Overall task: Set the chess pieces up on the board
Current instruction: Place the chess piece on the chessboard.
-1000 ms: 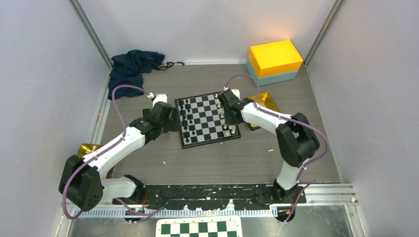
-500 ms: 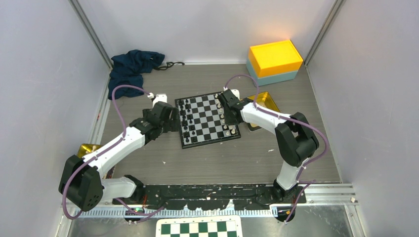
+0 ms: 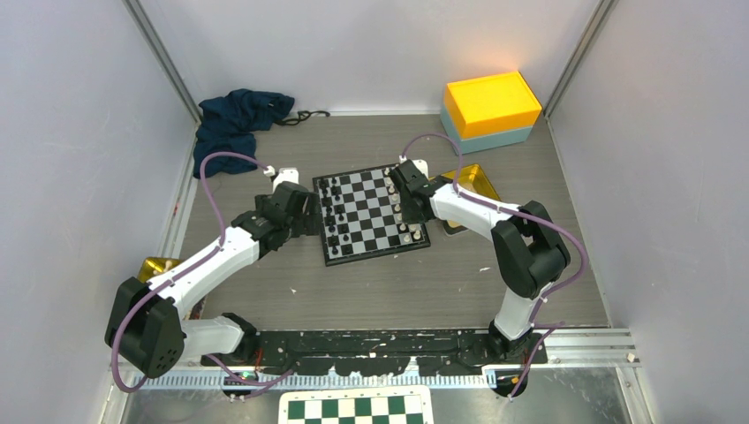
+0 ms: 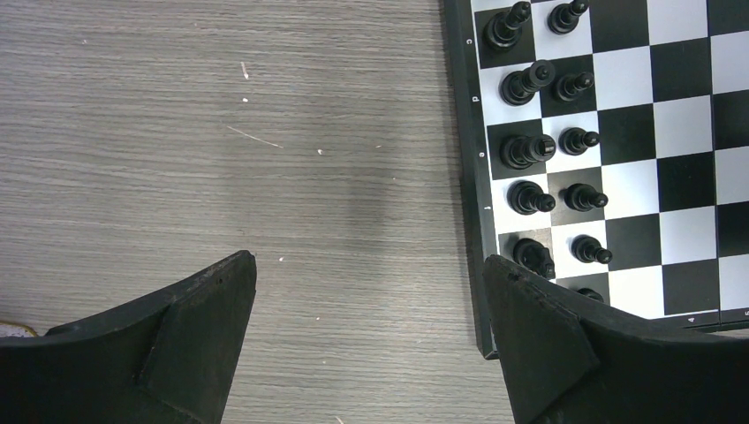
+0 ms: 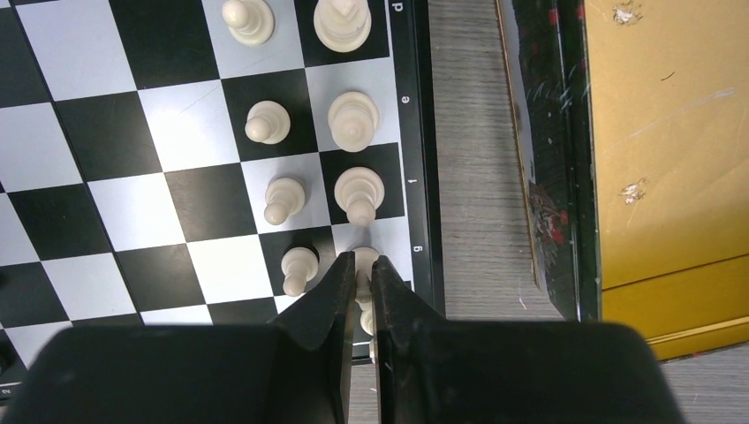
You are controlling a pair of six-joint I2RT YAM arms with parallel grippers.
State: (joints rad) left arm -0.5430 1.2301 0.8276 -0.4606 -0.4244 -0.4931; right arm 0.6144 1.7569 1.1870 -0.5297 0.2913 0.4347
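Chess pieces (image 5: 354, 119) line both side edges of the board (image 5: 203, 199) mid-frame; my right gripper (image 5: 363, 265), nearly closed, pinches a cream piece (image 5: 364, 257) at lower centre, which I should release gently and upright; my left gripper (image 4: 371, 296) gapes wide.

The board (image 3: 369, 210) lies flat. Black chess pieces (image 4: 528, 150) stand in two files along its left edge, cream-white ones (image 5: 353, 115) along its right; the right hand (image 5: 363, 265) pinches one white piece (image 5: 364, 259).
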